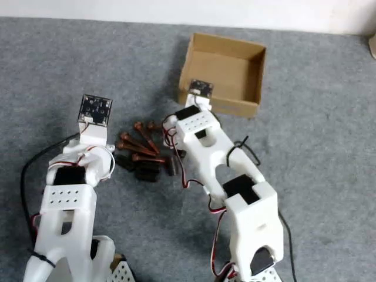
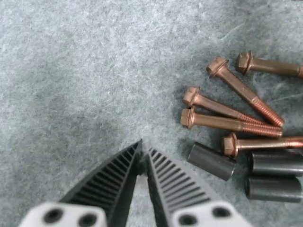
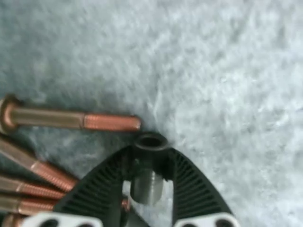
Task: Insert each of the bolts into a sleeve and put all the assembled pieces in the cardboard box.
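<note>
Sleeve point(image 3: 149, 142): a dark tube, clamped between the fingers of the right gripper point(image 3: 149, 158), with its open mouth pointing away from the wrist, low over the grey carpet point(image 3: 227, 71).
Nearest bolt point(image 3: 71, 118): it lies flat, with the threaded end just beside the mouth of the held tube; I cannot tell if they touch.
Axis: the bolt's long axis runs about at a right angle to the tube's axis — so I judge that one of them must be turned before the thread can enter.
Left gripper point(image 2: 143, 150): its fingers are pressed together with nothing between them.
Bolts point(image 2: 220, 108): they lie in a fan beside the left gripper, heads toward it.
Nearer arm: the left one is free and near the heads — the right one is at the thread tips.
Loose sleeves point(image 2: 211, 161): three, lying flat, just beside the bolts.
Cardboard box point(image 1: 229, 106): it stands beyond the right arm, with no assembled piece in it yet.
Writing: none that can be read.
</note>
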Robot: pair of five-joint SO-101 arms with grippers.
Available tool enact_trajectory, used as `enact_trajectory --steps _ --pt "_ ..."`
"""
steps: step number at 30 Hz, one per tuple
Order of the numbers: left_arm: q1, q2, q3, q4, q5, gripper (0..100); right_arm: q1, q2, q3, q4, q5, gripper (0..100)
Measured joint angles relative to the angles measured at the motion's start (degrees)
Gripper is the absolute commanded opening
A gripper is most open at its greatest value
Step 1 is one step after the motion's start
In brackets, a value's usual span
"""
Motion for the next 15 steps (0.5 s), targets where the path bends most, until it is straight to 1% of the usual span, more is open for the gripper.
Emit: enact_trajectory --steps 4,9,15 --pt "0.00 0.00 0.00 0.00 0.00 1 -0.26 -4.48 1.23 0.79 0.00 0.5" --pt "0.00 0.00 0.00 0.00 0.00 1 -0.53 -6.68 4.48 0.62 0.09 0.5" --pt "0.00 0.00 0.00 0.00 0.00 1 -0.09 -10.99 5.19 1.49 5.19 0.5"
